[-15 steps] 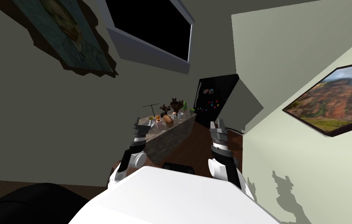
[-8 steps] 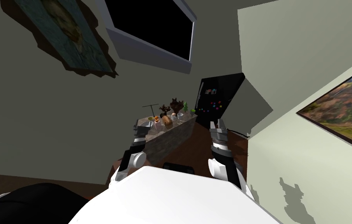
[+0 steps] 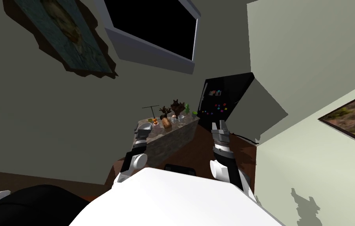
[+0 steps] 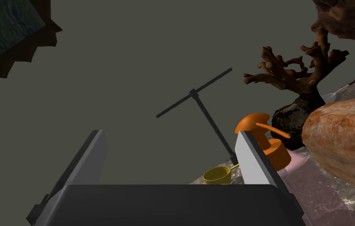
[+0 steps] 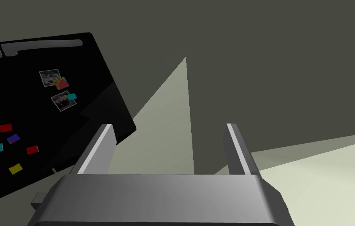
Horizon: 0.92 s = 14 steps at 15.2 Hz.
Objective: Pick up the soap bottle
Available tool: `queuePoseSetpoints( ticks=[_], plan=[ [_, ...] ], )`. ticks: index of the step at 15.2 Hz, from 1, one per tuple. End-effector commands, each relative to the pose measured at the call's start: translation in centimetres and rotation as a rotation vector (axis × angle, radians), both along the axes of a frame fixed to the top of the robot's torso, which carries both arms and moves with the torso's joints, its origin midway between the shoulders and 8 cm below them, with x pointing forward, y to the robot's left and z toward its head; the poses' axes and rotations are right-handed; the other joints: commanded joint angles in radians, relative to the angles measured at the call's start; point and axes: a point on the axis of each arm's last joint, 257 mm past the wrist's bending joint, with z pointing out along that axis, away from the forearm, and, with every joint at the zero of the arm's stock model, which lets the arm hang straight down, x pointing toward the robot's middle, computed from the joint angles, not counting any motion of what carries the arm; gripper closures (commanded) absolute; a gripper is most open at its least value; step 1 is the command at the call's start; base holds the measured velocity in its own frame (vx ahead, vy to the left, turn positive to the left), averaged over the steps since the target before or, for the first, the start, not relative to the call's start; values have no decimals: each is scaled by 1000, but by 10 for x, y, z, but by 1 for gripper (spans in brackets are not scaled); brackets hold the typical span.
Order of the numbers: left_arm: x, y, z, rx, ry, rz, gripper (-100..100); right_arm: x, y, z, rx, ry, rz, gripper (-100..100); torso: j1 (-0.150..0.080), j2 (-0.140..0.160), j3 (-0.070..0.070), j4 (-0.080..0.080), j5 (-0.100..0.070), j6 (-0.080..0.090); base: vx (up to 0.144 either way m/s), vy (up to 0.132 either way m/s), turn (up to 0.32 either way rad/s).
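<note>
Your left claw (image 4: 169,135) hangs spread at the near end of the stone table (image 3: 176,132), its 2 fingers wide apart and holding nothing. The orange-pumped soap bottle (image 4: 274,153) stands on the table just behind 1 fingertip, beside a bread loaf (image 4: 345,141). Your right claw (image 5: 169,127), also spread, hovers off the table's side.

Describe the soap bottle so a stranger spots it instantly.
Find the stone-topped counter beside the black fridge. On it, between a yellow scoop and a brown loaf, stands the soap bottle: the only item with an orange pump top.
</note>
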Motion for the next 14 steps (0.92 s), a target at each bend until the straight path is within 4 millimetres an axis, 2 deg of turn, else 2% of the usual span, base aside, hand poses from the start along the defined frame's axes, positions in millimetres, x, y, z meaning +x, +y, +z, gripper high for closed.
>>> queuePoseSetpoints(
  ticks=[1, 2, 3, 5, 6, 8, 10, 14],
  plan=[
    [0, 5, -12, -63, 12, -2, -100, 0, 0, 0, 0, 0, 0, 0, 0, 0, 0, 0, 0, 0, 109, -134, 96],
    [0, 11, -23, -117, 21, -1, -100, 0, 0, 0, 0, 0, 0, 0, 0, 0, 0, 0, 0, 0, 108, -111, 102],
    [0, 11, -23, -117, 21, -1, -100, 0, 0, 0, 0, 0, 0, 0, 0, 0, 0, 0, 0, 0, 98, -89, 67],
    [0, 19, -42, -219, 34, 2, -100, 0, 0, 0, 0, 0, 0, 0, 3, 0, 0, 0, 0, 0, 104, -66, 97],
    [0, 19, -42, -223, 34, 2, -100, 0, 0, 0, 0, 0, 0, 0, 4, 0, 0, 0, 1, 0, 117, -69, 85],
    [0, 26, -60, -318, 41, 7, -100, 0, 0, 0, 0, 0, 0, 0, 4, 0, 0, 0, 1, 0, 112, -81, 69],
    [0, 29, -67, -364, 42, 9, -100, 0, 0, 0, 0, 0, 0, 0, 3, -1, -1, 0, 0, 0, 117, -89, 63],
    [-1, 37, -91, -511, 38, 17, -100, 0, 0, 0, 0, 0, 0, 0, 3, -5, -3, -1, 0, 0, 163, -85, 80]
  ],
)
